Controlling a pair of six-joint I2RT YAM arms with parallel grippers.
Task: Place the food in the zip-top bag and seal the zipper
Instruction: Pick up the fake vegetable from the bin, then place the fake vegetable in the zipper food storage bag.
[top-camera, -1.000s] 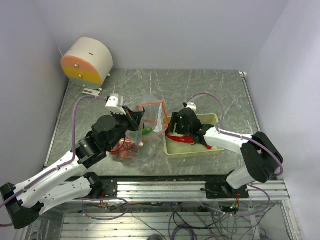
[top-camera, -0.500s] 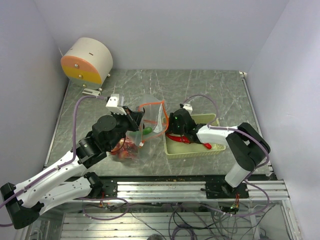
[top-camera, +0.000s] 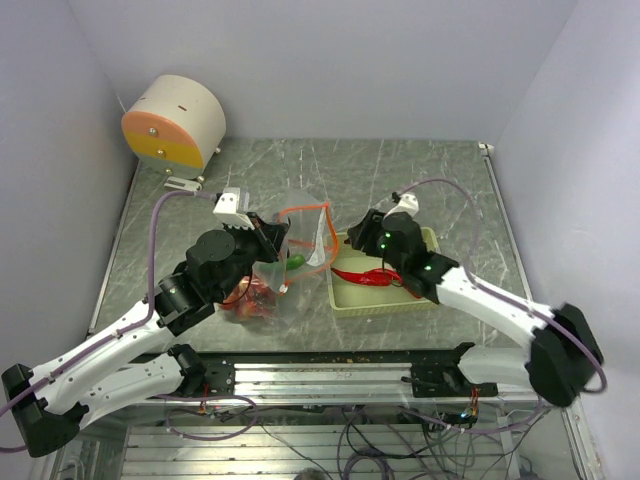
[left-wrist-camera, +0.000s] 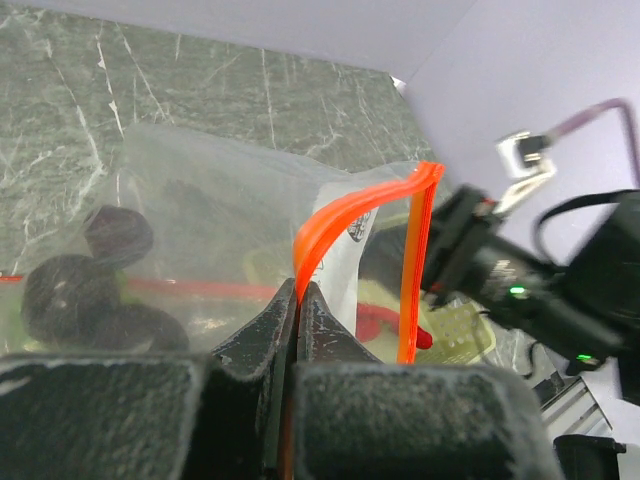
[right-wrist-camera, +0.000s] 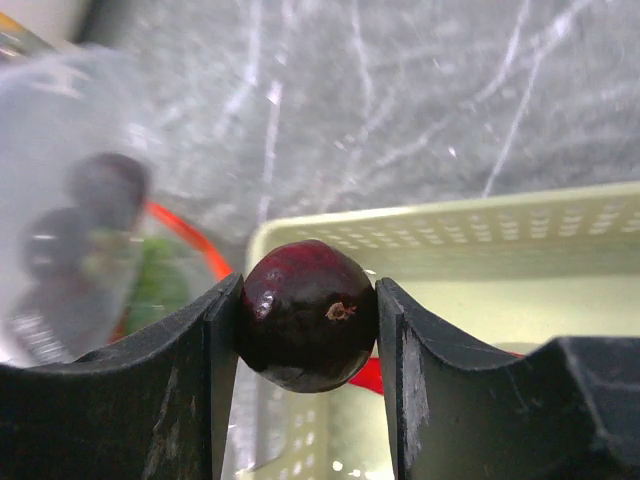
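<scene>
The clear zip-top bag stands open left of centre, with strawberries, a green piece and dark purple pieces of food inside. My left gripper is shut on the orange-red zipper at the bag's mouth and holds it up. My right gripper is shut on a dark purple round fruit, just above the left end of the pale green basket, close to the bag's mouth. A red chili pepper lies in the basket.
A white and orange drum-shaped device sits at the back left corner. White walls close in the marble table at the back and both sides. A metal rail runs along the near edge.
My right gripper's jaws closed on the dark purple fruit and rose out of the basket, while its elbow swung out to the right. The left gripper and bag stayed put.
</scene>
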